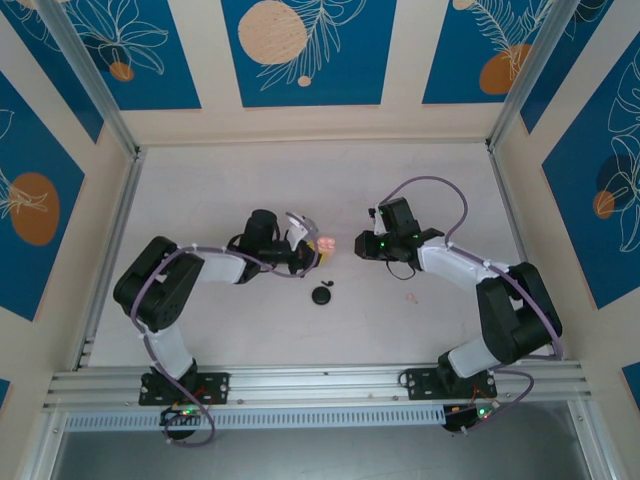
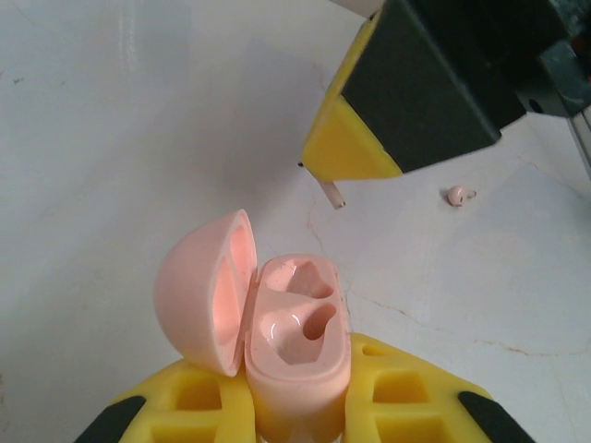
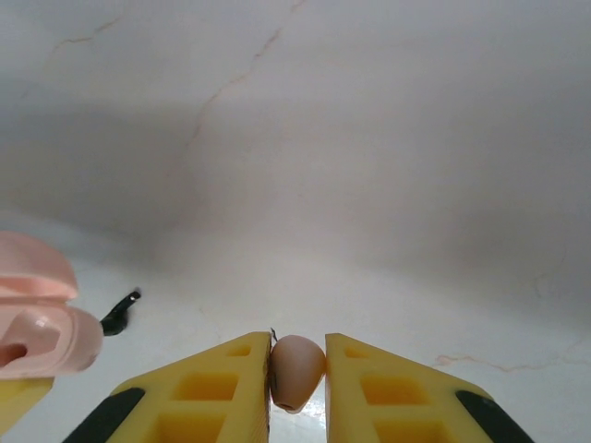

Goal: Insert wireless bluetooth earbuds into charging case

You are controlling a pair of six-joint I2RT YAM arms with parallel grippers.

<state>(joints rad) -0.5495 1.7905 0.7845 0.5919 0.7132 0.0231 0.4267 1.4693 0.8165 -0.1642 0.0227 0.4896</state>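
Observation:
A pale pink charging case (image 2: 295, 323) stands upright with its lid (image 2: 201, 295) swung open to the left, and both sockets look empty. My left gripper (image 2: 295, 371) is shut on the base of the case (image 1: 325, 245). My right gripper (image 3: 297, 355) is shut on a pale pink earbud (image 3: 296, 372), pinched between the yellow fingertips. That right gripper (image 1: 362, 245) hovers just right of the case, and its fingers (image 2: 355, 138) hang above and beyond the case. A second pink earbud (image 2: 457, 195) lies on the table (image 1: 408, 297).
A black round case (image 1: 322, 296) sits on the white table, nearer to me than the two grippers. The pink case (image 3: 37, 323) shows at the left edge of the right wrist view. Aluminium posts and walls enclose the table.

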